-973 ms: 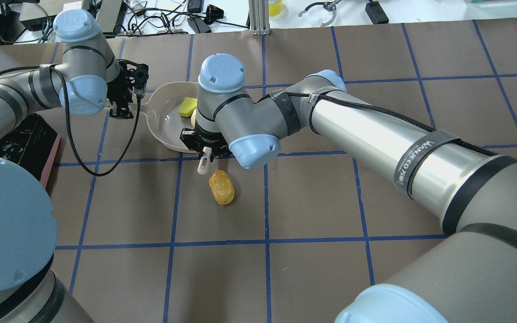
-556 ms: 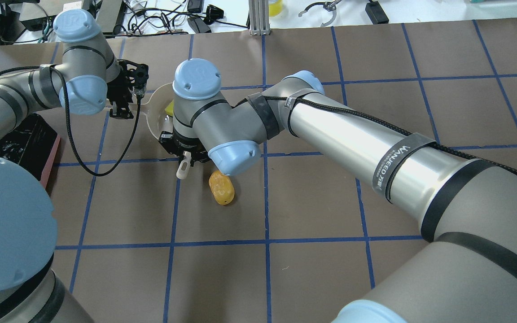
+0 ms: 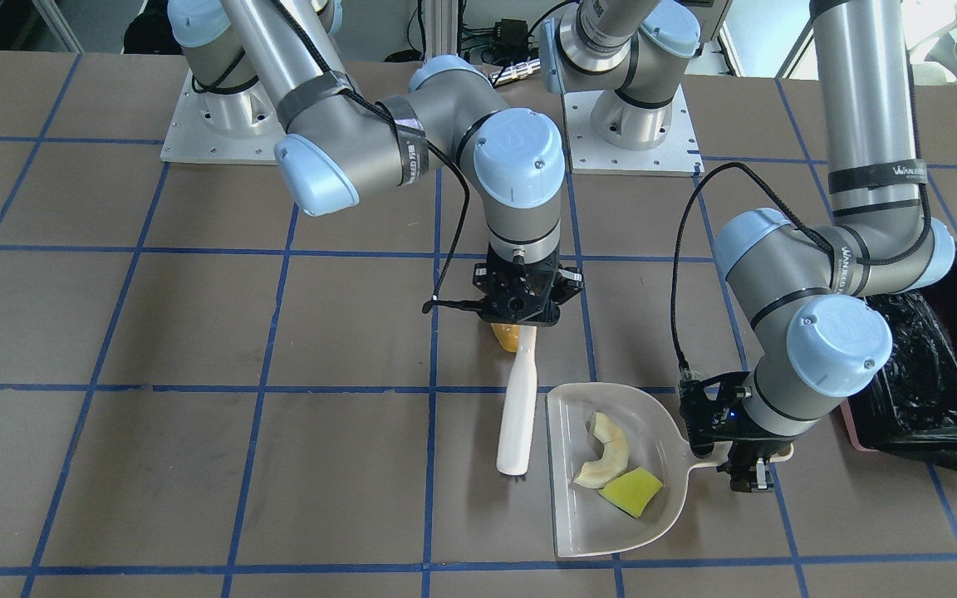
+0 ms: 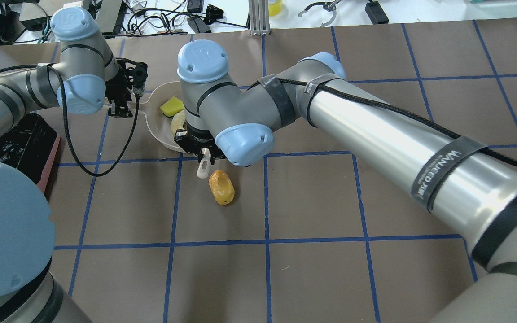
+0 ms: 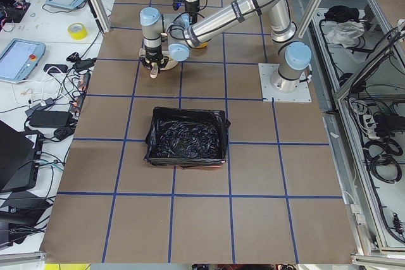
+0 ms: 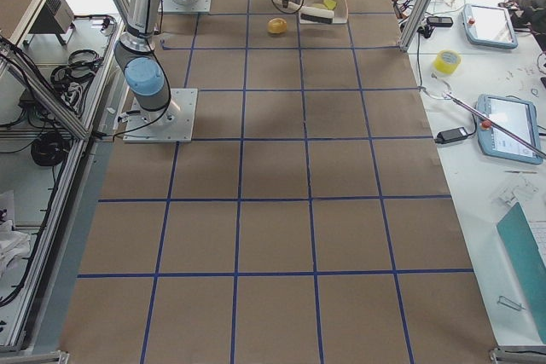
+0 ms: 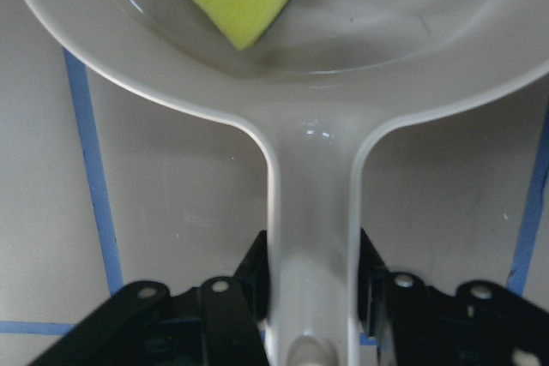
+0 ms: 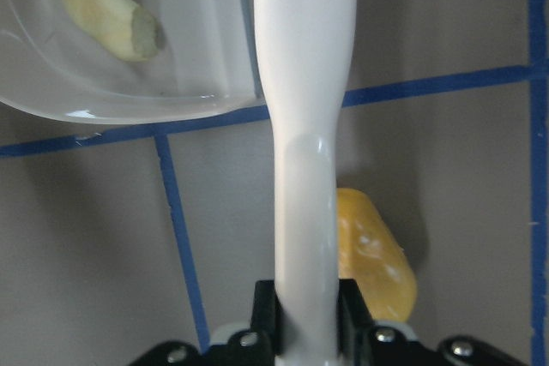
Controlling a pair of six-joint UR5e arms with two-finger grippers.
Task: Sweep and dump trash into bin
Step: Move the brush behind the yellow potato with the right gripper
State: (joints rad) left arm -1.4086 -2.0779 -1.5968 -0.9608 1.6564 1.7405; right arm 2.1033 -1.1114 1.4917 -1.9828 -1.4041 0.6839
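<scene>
The right tool (image 8: 307, 306) is clamped on the thin end of a white brush (image 3: 518, 407), with a finger pressed to each side of the handle. The brush slants down from it, and its head sits low over the brown table (image 4: 312, 202), just beside the straight open edge of the beige dustpan (image 3: 578, 515). I can't tell if the bristles actually touch the table.

The left tool (image 7: 312, 285) is closed tight on the dustpan's flat handle, holding the pan level on or just over the table.

Two scraps lie inside the pan. The pale curved peel piece (image 3: 607, 453) is nearer the open edge. The yellow wedge (image 3: 630, 492) is right next to it, towards the handle.

The glossy orange-brown lump (image 4: 221, 187) is out on the table on the robot's side of the pan, almost under the right tool. From the wrist camera it sits beside the brush handle, apart from the pan.

The pink bin (image 3: 902, 357), lined with a crinkled black bag, stands off to the robot's left, beyond the left arm's elbow.
</scene>
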